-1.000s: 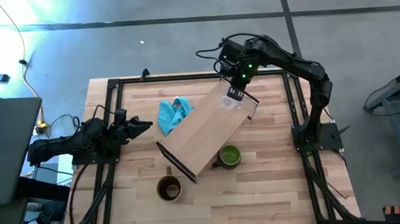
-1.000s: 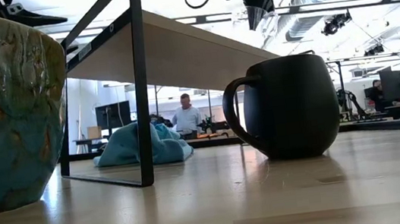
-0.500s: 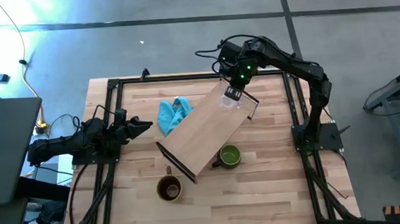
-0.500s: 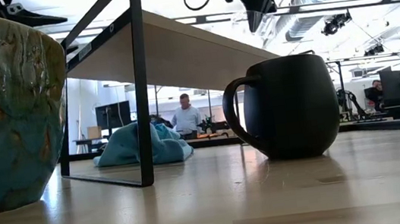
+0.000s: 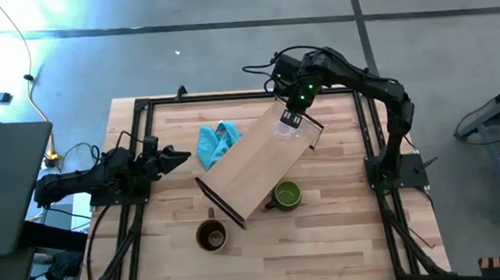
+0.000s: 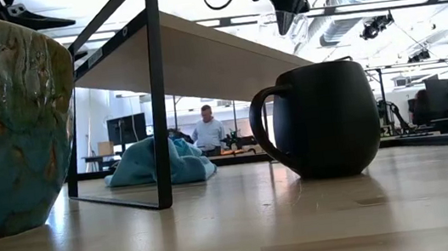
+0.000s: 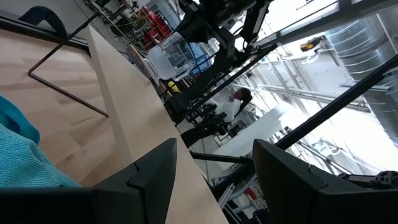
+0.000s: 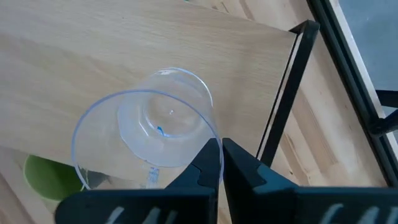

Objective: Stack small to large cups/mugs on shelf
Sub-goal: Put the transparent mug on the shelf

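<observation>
Taking the shelf (image 5: 260, 161) as landmark and working from the near edge of the bench (image 5: 328, 240) outward: the brown mug (image 5: 211, 236) stands on the bench just off the shelf's near end frame, and the green mug (image 5: 286, 194) stands beside the shelf's near long edge, its handle toward the shelf. In the low view the green mug (image 6: 322, 119) shows dark, upright, next to the shelf's black leg.

The left arm lies low and stretched along the bench's left side, its tool (image 5: 176, 156) pointing toward the shelf, well apart from it, fingers spread with nothing between them. The blue cloth (image 5: 216, 141) lies between that tool and the shelf's far long edge.

On the shelf's far end stands the clear glass cup (image 5: 285, 128), upright near the end frame. The right arm reaches from its base at the bench's right side, elbow high, wrist bent down over that end. Its tool (image 5: 291, 116) is closed, fingertips together on the glass rim (image 8: 146, 134), gripping it.

Compared with a second ago, the right tool has hardly moved; mugs, cup, cloth and left arm are unchanged.
</observation>
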